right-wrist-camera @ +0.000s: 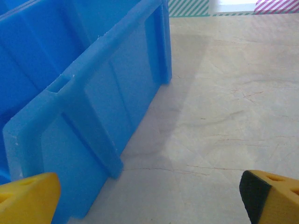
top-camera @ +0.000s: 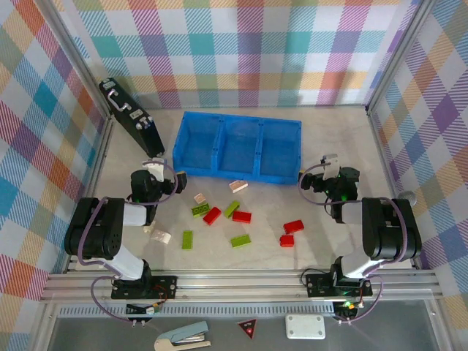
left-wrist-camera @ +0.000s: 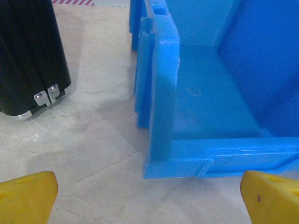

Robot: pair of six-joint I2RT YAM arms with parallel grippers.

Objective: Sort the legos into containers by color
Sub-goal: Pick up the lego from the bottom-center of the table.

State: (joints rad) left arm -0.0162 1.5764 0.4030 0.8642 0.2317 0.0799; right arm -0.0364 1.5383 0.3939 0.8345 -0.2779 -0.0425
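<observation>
Starting out | left gripper (top-camera: 167,174) spread wide, holding nothing | right gripper (top-camera: 322,170) likewise | legos (top-camera: 241,216) all loose between the two (none sorted) | containers (top-camera: 241,117) just ahead of both, no brick inside; everything left.

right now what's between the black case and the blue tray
Nothing but bare table. No lego or anything else lies between the black case and the blue tray, as the left wrist view shows.

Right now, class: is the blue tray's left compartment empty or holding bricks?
Empty. The left compartment has a bare blue floor in the left wrist view; from above, the legos all lie on the table outside it.
</observation>
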